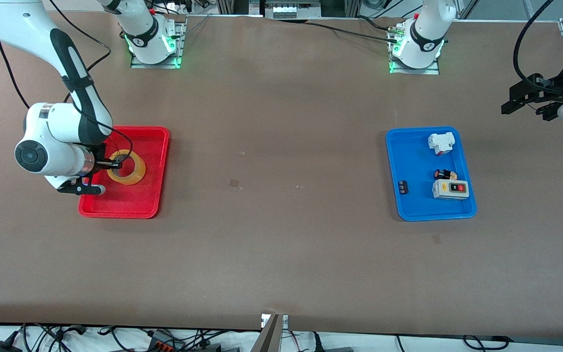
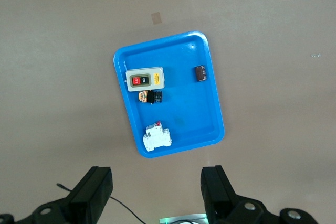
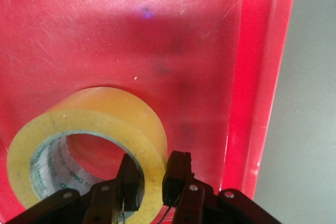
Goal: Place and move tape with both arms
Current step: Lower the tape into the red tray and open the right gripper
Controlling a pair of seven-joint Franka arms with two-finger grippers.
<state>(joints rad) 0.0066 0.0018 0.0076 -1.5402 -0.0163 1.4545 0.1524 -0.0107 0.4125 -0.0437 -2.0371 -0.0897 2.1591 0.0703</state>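
Observation:
The tape [image 1: 134,172], a translucent yellow ring, lies in the red tray [image 1: 157,146] at the right arm's end of the table. My right gripper [image 1: 115,163] reaches down into the tray. In the right wrist view the right gripper [image 3: 152,170] straddles the wall of the tape [image 3: 100,116], one finger inside the hole and one outside, shut on it. My left gripper [image 1: 526,108] hangs open and empty in the air at the left arm's end of the table, waiting. It also shows open in the left wrist view [image 2: 156,178].
A blue tray [image 1: 408,156] toward the left arm's end holds a white breaker [image 1: 441,143], a grey switch box [image 1: 450,189], a small black and red button [image 1: 445,174] and a small black part [image 1: 403,187]. The left wrist view shows the blue tray [image 2: 184,119] below.

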